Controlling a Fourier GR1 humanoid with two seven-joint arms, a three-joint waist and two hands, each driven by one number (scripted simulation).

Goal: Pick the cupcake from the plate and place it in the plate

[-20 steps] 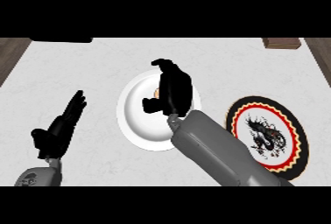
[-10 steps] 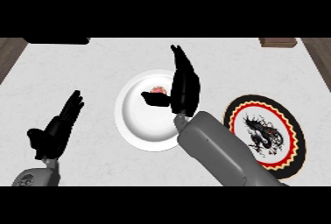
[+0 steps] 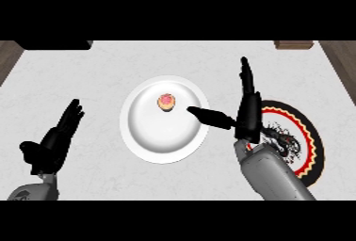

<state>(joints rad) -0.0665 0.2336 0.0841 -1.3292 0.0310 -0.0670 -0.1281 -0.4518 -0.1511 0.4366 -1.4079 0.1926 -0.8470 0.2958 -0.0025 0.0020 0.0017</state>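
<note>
Right hand (image 3: 245, 113) fully open, fingers straight, holding nothing, cupcake (image 3: 167, 101) on white plate (image 3: 149, 146) left of its thumb; risk: thumb knocking it over or sideways, since nothing backs it.

The black right hand (image 3: 245, 110) now sits right of the white round plate (image 3: 149, 141), uncovering the small pink-topped cupcake (image 3: 167, 102).
</note>
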